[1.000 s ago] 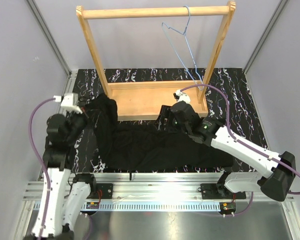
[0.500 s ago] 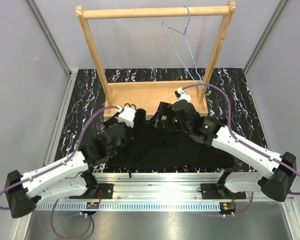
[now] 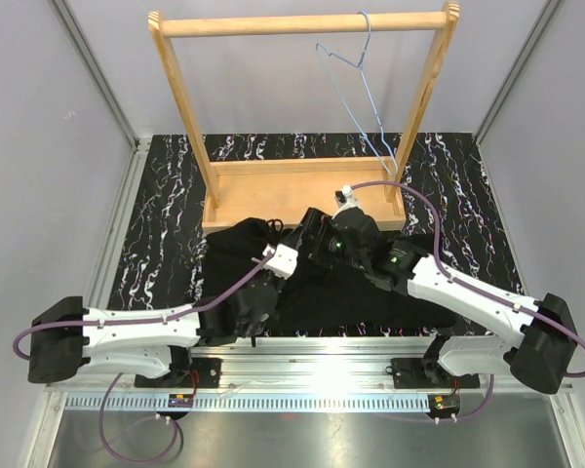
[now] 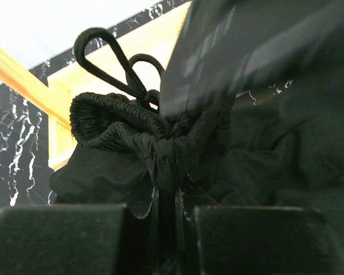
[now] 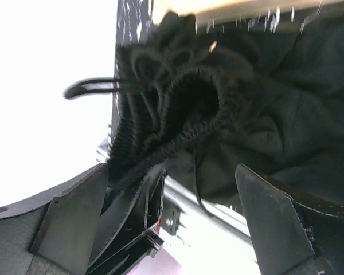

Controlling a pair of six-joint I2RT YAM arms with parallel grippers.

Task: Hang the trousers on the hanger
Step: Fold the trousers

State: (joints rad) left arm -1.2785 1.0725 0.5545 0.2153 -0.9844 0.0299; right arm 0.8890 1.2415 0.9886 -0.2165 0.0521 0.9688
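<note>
One pair: trousers point(image 3: 356, 297) lie lengthwise left-to-right, waistband point(image 4: 160, 149) leftward, pinched in left claw point(image 4: 171, 215); right claw point(image 5: 169, 172) gapes wide.

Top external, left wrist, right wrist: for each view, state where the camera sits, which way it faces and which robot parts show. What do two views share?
Top external: above and behind the arms, looking down on light wooden rack, thin light-blue wire hanger and floppy black fabric trousers; both arms show.
Left wrist: low, facing the rack; left gripper shut on the trousers.
Right wrist: facing left across the trousers; right gripper open.
Both wrist views share the gathered waistband.
</note>
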